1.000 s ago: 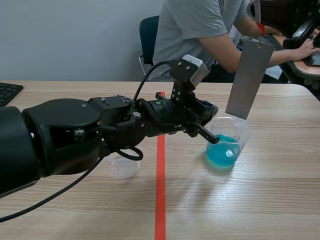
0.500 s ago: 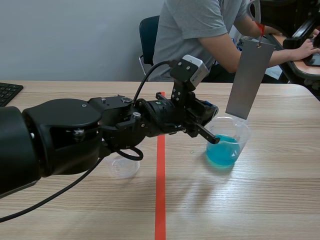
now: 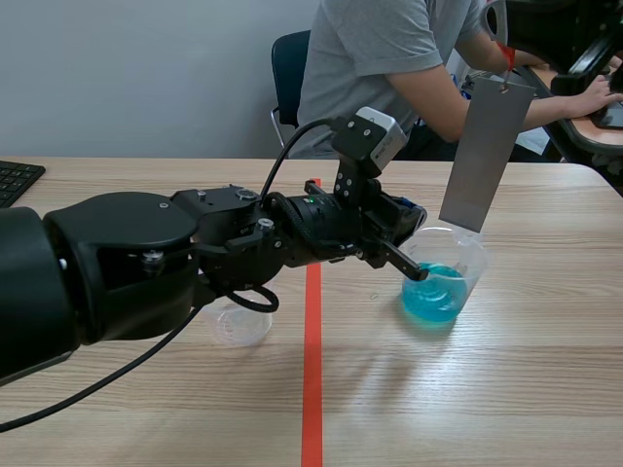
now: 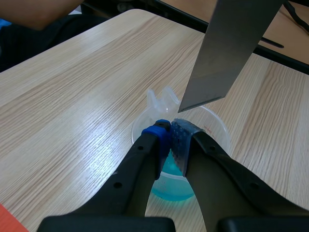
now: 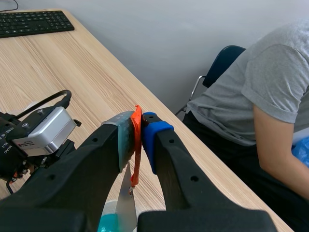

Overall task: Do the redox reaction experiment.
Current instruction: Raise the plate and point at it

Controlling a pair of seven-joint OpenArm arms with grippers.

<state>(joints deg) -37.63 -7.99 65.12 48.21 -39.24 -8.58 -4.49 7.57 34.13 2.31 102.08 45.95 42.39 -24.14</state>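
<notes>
- Scene view: a black keyboard (image 3: 15,180) lies at the far left edge of the wooden counter (image 3: 545,389).
- The left arm comes in from the left, big and black, and reaches across the red tape line (image 3: 311,389).
- A small clear cup (image 3: 238,326) sits on the counter just under that arm, left of the tape line.
- The left pincer (image 3: 414,265) is at the near rim of the clear beaker (image 3: 443,282). In the left wrist view its two fingers are almost together and pinch the beaker's wall.
- The beaker stands on the counter to the right of the tape line. It has blue liquid (image 3: 433,304) in its bottom part.
- A grey metal sheet (image 3: 487,151) hangs down over the beaker. Its low end is just above the beaker's mouth and is not in the blue liquid.
- The right wrist view shows the right pincer (image 5: 137,126) squeezed on an orange-red string (image 5: 136,159). The metal sheet hangs from that string.
- A person (image 3: 380,58) in a grey shirt sits behind the counter on a dark blue chair (image 3: 289,68).
</notes>
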